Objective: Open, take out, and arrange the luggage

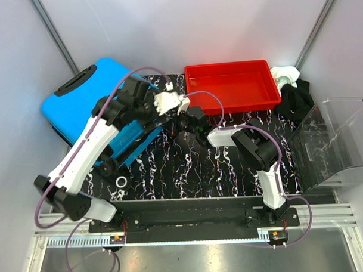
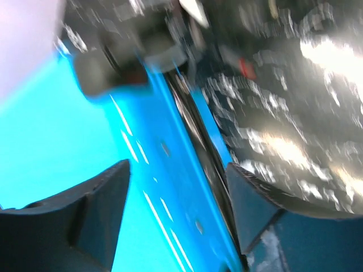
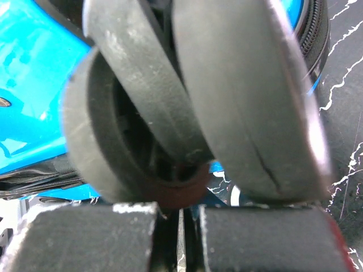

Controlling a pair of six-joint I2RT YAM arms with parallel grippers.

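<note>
The bright blue luggage [image 1: 79, 107] lies at the left of the black marbled mat, its black handle toward the far left. My left gripper [image 1: 159, 117] is open over the luggage's right edge. In the blurred left wrist view its fingers [image 2: 96, 209] straddle the blue shell [image 2: 85, 141] and the dark zipper seam [image 2: 195, 130]. My right gripper [image 1: 190, 121] sits at the luggage's near right corner. In the right wrist view it [image 3: 178, 226] is shut, with only a thin slit between the pads, right under a pair of black wheels [image 3: 249, 102]. Blue shell [image 3: 28, 85] shows behind.
A red plastic tray [image 1: 233, 65] stands at the back centre. Black and white cloths [image 1: 290, 87] lie to its right. A clear plastic bin [image 1: 337, 142] stands at the right edge. Another black wheel [image 1: 108, 168] sticks out at the luggage's near side.
</note>
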